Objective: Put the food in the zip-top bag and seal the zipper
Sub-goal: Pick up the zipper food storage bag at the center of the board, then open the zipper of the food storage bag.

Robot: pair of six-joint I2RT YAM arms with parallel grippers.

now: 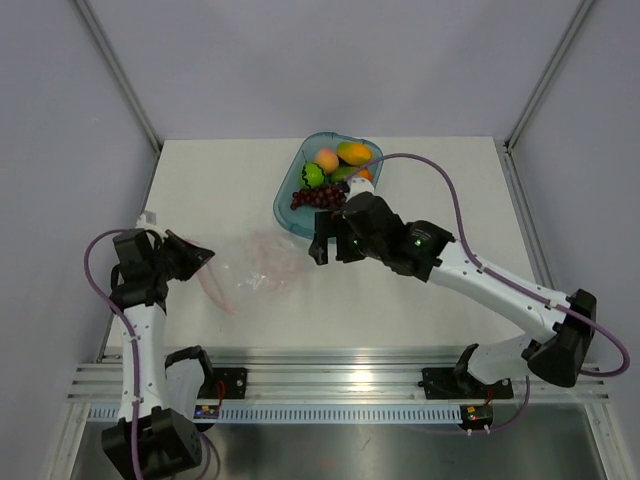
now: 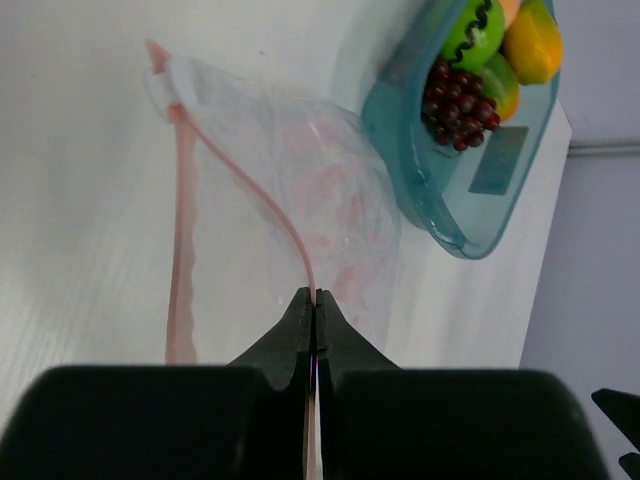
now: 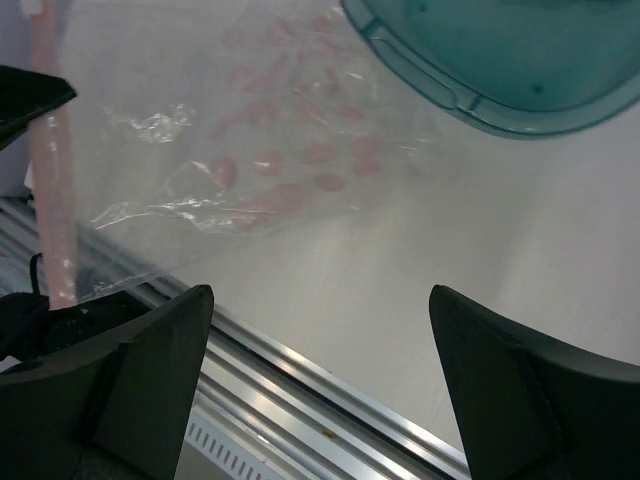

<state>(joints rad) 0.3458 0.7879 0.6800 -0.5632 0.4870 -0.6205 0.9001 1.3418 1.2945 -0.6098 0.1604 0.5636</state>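
Note:
The clear zip-top bag (image 1: 262, 262) lies crinkled on the table left of centre, its mouth toward my left arm. My left gripper (image 1: 200, 255) is shut on the zipper (image 2: 272, 205), pinching one pink strip at the fingertips (image 2: 315, 296); the other lip (image 2: 183, 250) lies slack on the table. The food sits in the teal tray (image 1: 288, 215): a peach-pink fruit (image 1: 327, 160), a mango (image 1: 353, 152), a green round fruit (image 1: 313, 175) and a dark grape bunch (image 1: 318, 197). My right gripper (image 1: 325, 245) hangs open over the table between bag (image 3: 270, 130) and tray (image 3: 470, 100), holding nothing.
The aluminium rail (image 1: 330, 380) runs along the near table edge, right under the right gripper's view. A white clip (image 2: 165, 85) sits at the far end of the zipper. Grey walls close in the table at the back and sides.

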